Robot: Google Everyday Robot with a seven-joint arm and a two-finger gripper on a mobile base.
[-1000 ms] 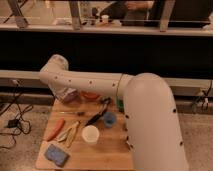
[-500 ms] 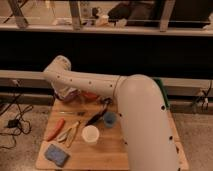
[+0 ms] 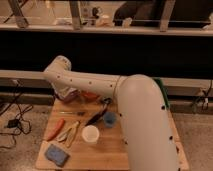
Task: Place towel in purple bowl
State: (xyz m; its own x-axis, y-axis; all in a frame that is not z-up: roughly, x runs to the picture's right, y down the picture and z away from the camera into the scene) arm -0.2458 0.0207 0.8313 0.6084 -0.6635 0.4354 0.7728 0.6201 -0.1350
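Note:
The purple bowl (image 3: pixel 68 96) stands at the far left corner of the wooden table (image 3: pixel 107 152). My white arm reaches from the lower right across the table and bends down at its far-left end. My gripper (image 3: pixel 65 90) hangs there, right over the purple bowl and mostly hidden by the wrist. An orange-red, cloth-like thing (image 3: pixel 90 96) lies just right of the bowl, partly under the arm. I cannot tell whether it is the towel.
On the table lie an orange carrot-like thing (image 3: pixel 54 129), yellow tongs (image 3: pixel 70 132), a white cup (image 3: pixel 90 134), a small blue cup (image 3: pixel 109 119), a dark utensil (image 3: pixel 95 117) and a blue sponge (image 3: pixel 56 155). A dark counter wall stands behind the table. Cables lie on the floor at left.
The arm's thick part has moved left and covers less of the table's right side. The wrist end has stayed over the purple bowl.

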